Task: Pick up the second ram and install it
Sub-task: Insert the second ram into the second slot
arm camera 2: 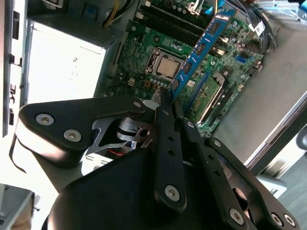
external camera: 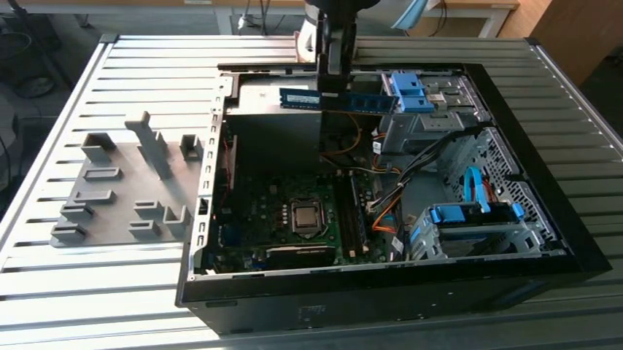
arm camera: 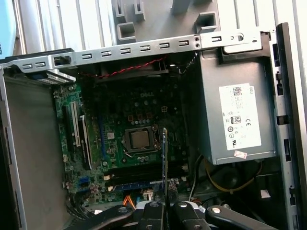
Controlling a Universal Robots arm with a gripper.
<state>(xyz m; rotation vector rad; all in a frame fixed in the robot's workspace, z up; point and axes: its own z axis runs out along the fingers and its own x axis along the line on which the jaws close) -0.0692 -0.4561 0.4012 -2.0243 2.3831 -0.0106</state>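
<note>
Ribbed metal table (external camera: pixel 146 65), thin flat ram (external camera: pixel 365 102)

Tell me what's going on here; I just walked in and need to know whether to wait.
A robot arm is working on an open computer case. Its gripper is shut on a blue memory stick and holds it in the air over the motherboard. The stick is not in a slot yet. A grey holder block sits on the table beside the case, on the exterior view's left.
</note>
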